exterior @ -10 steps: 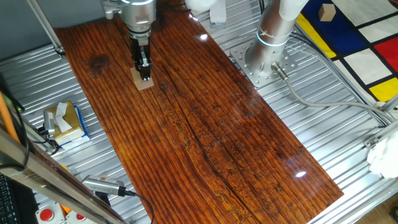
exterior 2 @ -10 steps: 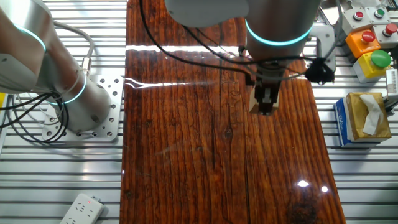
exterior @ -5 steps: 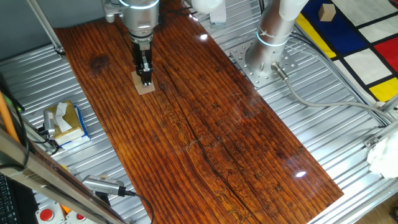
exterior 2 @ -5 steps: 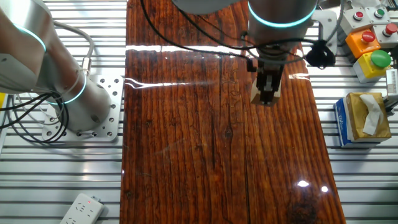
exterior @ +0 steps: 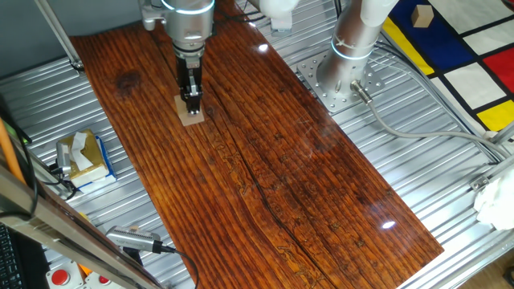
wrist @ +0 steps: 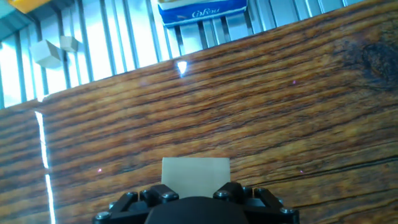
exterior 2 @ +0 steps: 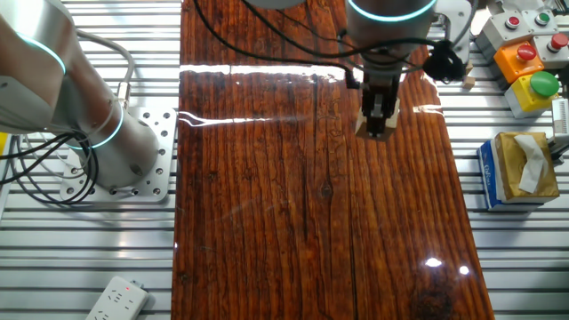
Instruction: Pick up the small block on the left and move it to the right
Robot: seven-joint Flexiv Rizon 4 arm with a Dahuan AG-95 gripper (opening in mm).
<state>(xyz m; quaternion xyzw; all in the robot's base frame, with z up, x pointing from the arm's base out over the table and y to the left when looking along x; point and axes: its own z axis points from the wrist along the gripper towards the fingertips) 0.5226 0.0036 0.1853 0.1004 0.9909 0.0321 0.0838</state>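
Note:
The small block (exterior: 191, 119) is a light tan wooden cube held in the air above the dark striped wooden board (exterior: 273, 185), near its far left end. My gripper (exterior: 190, 103) comes straight down onto it and is shut on it, one finger on each side. In the other fixed view the small block (exterior 2: 363, 126) shows beside the black fingers of my gripper (exterior 2: 377, 123). The hand view has the small block (wrist: 195, 169) held in my gripper (wrist: 196, 194), its pale top facing the camera. It does not touch the board.
A blue-and-yellow tissue box (exterior: 81, 156) lies on the ribbed metal table left of the board. The arm's base (exterior: 344, 74) stands to the right, with a patterned mat (exterior: 462, 52) and another tan block (exterior: 421, 14) beyond. Button boxes (exterior 2: 526, 62) sit nearby.
My gripper and the small block in it have moved together a short way along the board, nearer and slightly right in one fixed view, upward in the other.

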